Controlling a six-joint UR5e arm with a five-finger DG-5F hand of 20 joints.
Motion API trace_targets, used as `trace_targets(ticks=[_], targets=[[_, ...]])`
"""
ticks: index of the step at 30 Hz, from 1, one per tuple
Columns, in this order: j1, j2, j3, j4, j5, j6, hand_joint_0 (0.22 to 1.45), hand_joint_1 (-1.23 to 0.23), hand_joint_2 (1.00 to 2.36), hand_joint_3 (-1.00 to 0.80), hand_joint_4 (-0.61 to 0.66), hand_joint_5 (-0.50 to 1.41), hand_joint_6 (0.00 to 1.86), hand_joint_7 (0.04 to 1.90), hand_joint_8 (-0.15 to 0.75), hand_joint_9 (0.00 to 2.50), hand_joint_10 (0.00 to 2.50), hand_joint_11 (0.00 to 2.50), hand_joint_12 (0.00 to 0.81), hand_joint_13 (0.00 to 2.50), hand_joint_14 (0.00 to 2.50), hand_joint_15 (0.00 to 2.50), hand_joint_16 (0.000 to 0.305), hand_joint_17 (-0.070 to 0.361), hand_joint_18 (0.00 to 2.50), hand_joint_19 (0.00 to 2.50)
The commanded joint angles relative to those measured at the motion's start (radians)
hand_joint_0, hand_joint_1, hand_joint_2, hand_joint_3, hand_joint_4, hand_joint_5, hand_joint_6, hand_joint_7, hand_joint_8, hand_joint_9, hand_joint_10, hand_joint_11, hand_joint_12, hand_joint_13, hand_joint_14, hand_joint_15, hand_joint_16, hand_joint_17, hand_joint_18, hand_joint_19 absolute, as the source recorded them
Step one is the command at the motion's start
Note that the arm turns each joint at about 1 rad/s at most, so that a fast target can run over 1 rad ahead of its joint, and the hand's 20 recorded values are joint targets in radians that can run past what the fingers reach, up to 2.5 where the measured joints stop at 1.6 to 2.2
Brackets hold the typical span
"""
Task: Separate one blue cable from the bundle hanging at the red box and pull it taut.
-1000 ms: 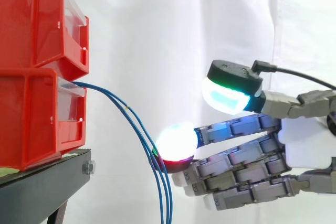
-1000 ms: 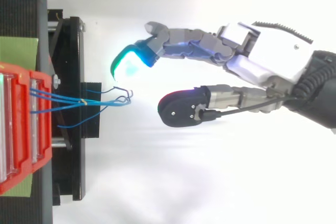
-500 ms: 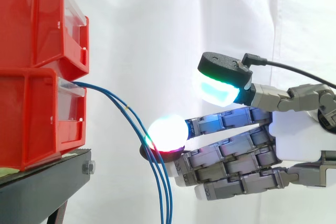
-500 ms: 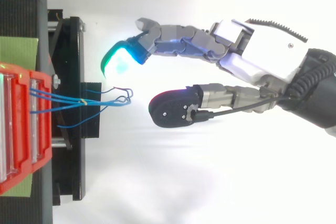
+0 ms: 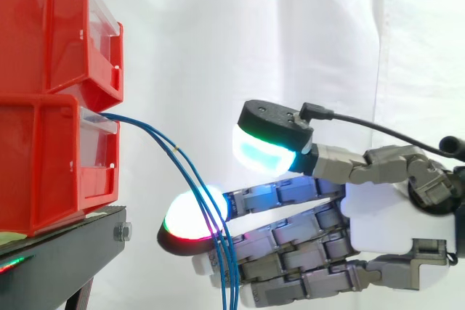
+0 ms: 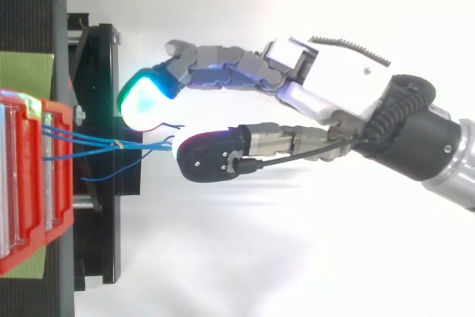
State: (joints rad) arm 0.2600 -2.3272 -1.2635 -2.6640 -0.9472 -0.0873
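Upper bin sat stacked on lower bin, both on stand at the side view's left. Cable bundle hung from lower bin, crossing before hand, which reached in from right. Curtain stood behind.

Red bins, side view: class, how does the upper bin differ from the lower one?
The upper bin sits stacked on the lower bin, which rests on the black stand. Blue cables hang from the lower bin's front; none leave the upper bin. Both are red with clear fronts.
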Motion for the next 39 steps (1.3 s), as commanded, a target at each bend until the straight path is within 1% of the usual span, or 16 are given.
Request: trace_targets(ticks=[1, 3, 4, 5, 8, 10, 13, 14, 23, 30, 31, 35, 39], targets=[[-0.001, -0.008, 0.019, -0.011, -0.007, -0.006, 0.55, -0.60, 1.00, -0.47, 0.32, -0.18, 0.50, 0.81, 0.326, 0.39, 0.00, 0.04, 0.304, 0.23, 0.00, 0.00, 0.035, 0.079, 0.07, 0.00], [-0.001, -0.011, 0.021, -0.005, -0.011, -0.014, 0.55, -0.59, 1.00, -0.48, 0.32, -0.18, 0.50, 0.82, 0.326, 0.40, 0.00, 0.04, 0.304, 0.23, 0.00, 0.00, 0.035, 0.079, 0.07, 0.00], [-0.001, -0.024, 0.022, 0.000, -0.015, -0.011, 0.55, -0.59, 1.00, -0.48, 0.33, -0.18, 0.50, 0.82, 0.326, 0.40, 0.00, 0.05, 0.304, 0.23, 0.00, 0.00, 0.035, 0.080, 0.08, 0.00], [-0.002, -0.029, 0.026, 0.003, -0.016, -0.008, 0.55, -0.59, 1.00, -0.48, 0.33, -0.18, 0.50, 0.82, 0.327, 0.40, 0.00, 0.05, 0.304, 0.23, 0.00, 0.00, 0.035, 0.080, 0.08, 0.00], [-0.004, -0.055, 0.039, 0.026, -0.041, 0.021, 0.55, -0.59, 1.00, -0.48, 0.33, -0.17, 0.50, 0.83, 0.330, 0.41, 0.00, 0.05, 0.303, 0.24, 0.00, 0.00, 0.035, 0.080, 0.09, 0.00], [-0.004, -0.055, 0.041, 0.027, -0.056, 0.029, 0.55, -0.59, 1.00, -0.48, 0.34, -0.16, 0.50, 0.83, 0.331, 0.42, 0.00, 0.06, 0.305, 0.25, 0.00, 0.00, 0.035, 0.079, 0.10, 0.00], [-0.005, -0.054, 0.044, 0.010, -0.064, 0.032, 0.55, -0.59, 1.00, -0.48, 0.35, -0.16, 0.50, 0.86, 0.332, 0.44, 0.00, 0.05, 0.306, 0.27, 0.00, 0.00, 0.035, 0.078, 0.13, 0.00], [-0.007, -0.054, 0.052, 0.006, -0.067, 0.043, 0.55, -0.59, 1.00, -0.48, 0.35, -0.15, 0.50, 0.86, 0.332, 0.44, 0.00, 0.06, 0.305, 0.27, 0.00, 0.00, 0.035, 0.079, 0.13, 0.00], [-0.008, -0.054, 0.055, 0.006, -0.070, 0.061, 0.56, -0.62, 1.00, -0.49, 0.36, -0.14, 0.50, 0.94, 0.333, 0.49, 0.00, 0.09, 0.306, 0.32, 0.00, 0.01, 0.034, 0.077, 0.19, 0.00], [-0.008, -0.047, 0.075, -0.005, -0.076, 0.067, 0.57, -0.71, 1.00, -0.50, 0.35, -0.13, 0.50, 1.02, 0.337, 0.51, 0.00, 0.12, 0.302, 0.36, 0.00, 0.02, 0.034, 0.076, 0.23, 0.02], [-0.008, -0.046, 0.075, -0.013, -0.090, 0.069, 0.57, -0.72, 1.00, -0.50, 0.34, -0.13, 0.50, 1.04, 0.335, 0.51, 0.00, 0.12, 0.301, 0.37, 0.00, 0.02, 0.034, 0.076, 0.24, 0.02], [-0.008, -0.034, 0.075, -0.042, -0.108, 0.070, 0.58, -0.76, 1.00, -0.50, 0.31, -0.12, 0.50, 1.10, 0.334, 0.52, 0.00, 0.13, 0.299, 0.39, 0.00, 0.03, 0.033, 0.074, 0.27, 0.03], [-0.008, -0.017, 0.075, -0.070, -0.113, 0.070, 0.60, -0.78, 1.00, -0.49, 0.29, -0.12, 0.50, 1.15, 0.333, 0.53, 0.00, 0.14, 0.300, 0.41, 0.00, 0.04, 0.032, 0.073, 0.29, 0.03]])
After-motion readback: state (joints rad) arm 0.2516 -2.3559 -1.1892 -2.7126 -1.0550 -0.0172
